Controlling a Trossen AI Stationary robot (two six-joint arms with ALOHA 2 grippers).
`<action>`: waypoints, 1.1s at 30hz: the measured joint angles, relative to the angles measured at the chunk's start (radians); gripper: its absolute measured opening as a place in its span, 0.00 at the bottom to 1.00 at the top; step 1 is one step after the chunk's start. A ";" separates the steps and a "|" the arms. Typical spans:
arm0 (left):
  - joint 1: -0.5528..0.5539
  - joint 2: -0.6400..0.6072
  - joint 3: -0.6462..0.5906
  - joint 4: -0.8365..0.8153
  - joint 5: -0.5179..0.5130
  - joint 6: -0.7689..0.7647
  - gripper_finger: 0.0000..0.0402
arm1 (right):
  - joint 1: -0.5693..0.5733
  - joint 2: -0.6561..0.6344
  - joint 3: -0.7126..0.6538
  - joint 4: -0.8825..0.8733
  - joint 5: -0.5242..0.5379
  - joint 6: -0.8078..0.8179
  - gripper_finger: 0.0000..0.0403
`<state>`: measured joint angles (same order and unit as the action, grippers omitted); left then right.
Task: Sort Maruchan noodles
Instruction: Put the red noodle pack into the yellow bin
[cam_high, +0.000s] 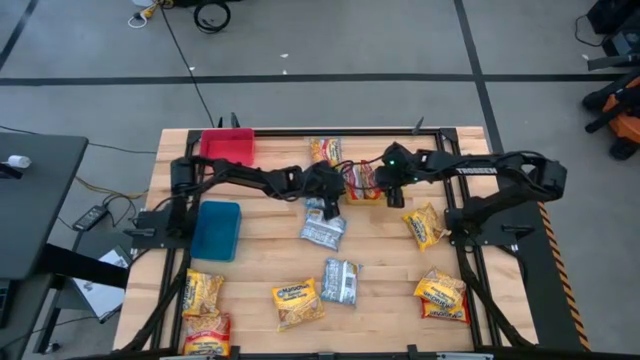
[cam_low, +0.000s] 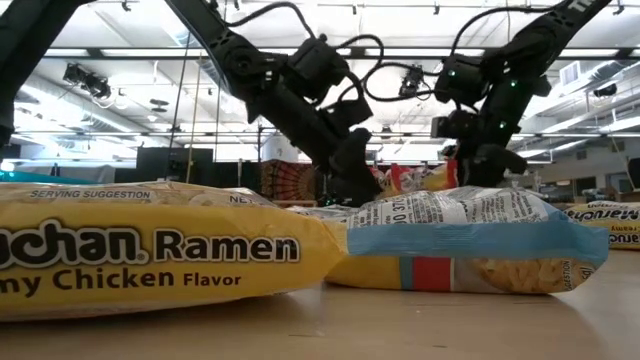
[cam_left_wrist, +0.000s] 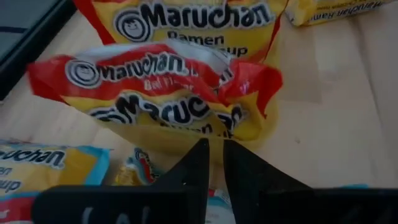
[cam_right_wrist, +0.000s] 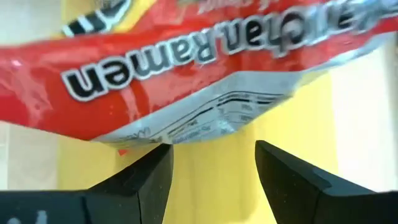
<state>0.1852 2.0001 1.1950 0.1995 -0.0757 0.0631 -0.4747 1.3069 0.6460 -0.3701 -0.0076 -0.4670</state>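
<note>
Left end effector (cam_left_wrist: 212, 163) clenched beside a red packet (cam_left_wrist: 155, 74); right end effector (cam_right_wrist: 213, 165) spread, released.

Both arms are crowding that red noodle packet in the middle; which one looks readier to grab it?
Probably the right. Its pincer is open, with the red packet just ahead of its gap. The left pincer is nearly shut and also faces that packet, so it would have to open first.

Both arms stretched inward, meeting toward twelve o'clock of table centre. Left gripper (cam_high: 331, 193) at about twelve o'clock, angled down, fingers (cam_left_wrist: 193, 171) nearly closed with only a slit between. Right gripper (cam_high: 393, 192) at about one o'clock, jaws spread apart.
</note>
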 joint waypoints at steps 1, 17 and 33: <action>0.000 -0.004 0.000 0.008 0.000 0.000 0.13 | 0.000 -0.011 0.000 -0.007 -0.002 0.005 0.57; -0.019 -0.013 -0.002 0.167 -0.009 -0.007 0.13 | 0.036 0.025 0.000 0.145 -0.046 0.082 0.57; -0.078 -0.327 -0.051 -0.081 -0.001 -0.008 0.13 | 0.273 -0.196 0.148 -0.391 0.050 0.202 0.57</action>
<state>0.1075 1.6729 1.1442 0.1189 -0.0766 0.0555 -0.2017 1.1108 0.7945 -0.7609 0.0425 -0.2652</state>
